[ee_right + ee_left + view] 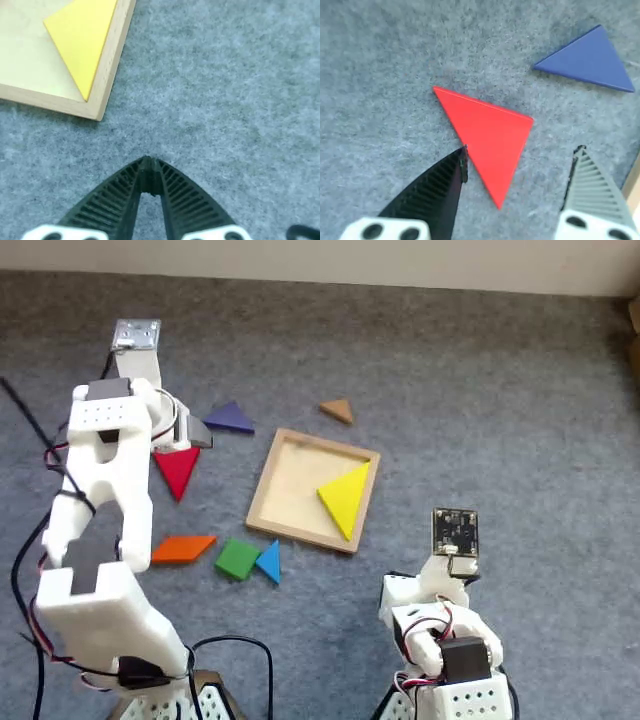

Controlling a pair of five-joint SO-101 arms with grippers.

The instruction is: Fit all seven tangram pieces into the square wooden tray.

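Grey felt covers the table (500, 390), where the left pincer (522, 148) hangs released astride the red triangle (487, 137) near the tray (263, 483); best, I judge, to drop straight, pinch its edges and lift level, while the right pincer (148, 160) sits clenched, empty.

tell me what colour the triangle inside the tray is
Yellow. The triangle shows best in the right wrist view.
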